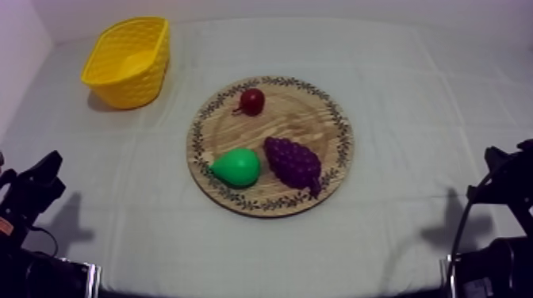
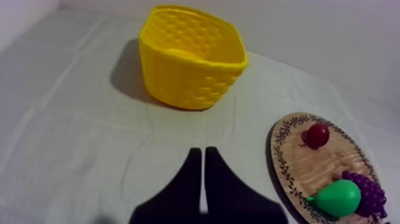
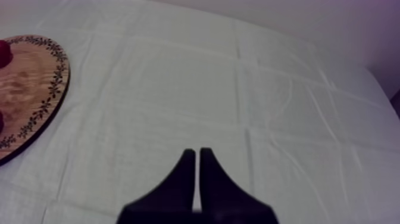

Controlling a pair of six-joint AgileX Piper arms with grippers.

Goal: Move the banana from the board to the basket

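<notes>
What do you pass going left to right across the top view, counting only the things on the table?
yellow basket → pear → bunch of grapes. The small red fruit is left out because it overlaps the pear's span.

Top camera: high over the bench's (image 1: 412,95) near edge, tilted down toward the far wall. Most of the cloth in frame, board (image 1: 293,123) central, basket (image 1: 135,83) far left.
Left wrist camera: low, just behind left hand (image 2: 202,150), facing across the cloth to the basket, fairly near.
Right wrist camera: low behind right hand (image 3: 197,151), facing open cloth.
All three share the board; top and left wrist share the basket.
</notes>
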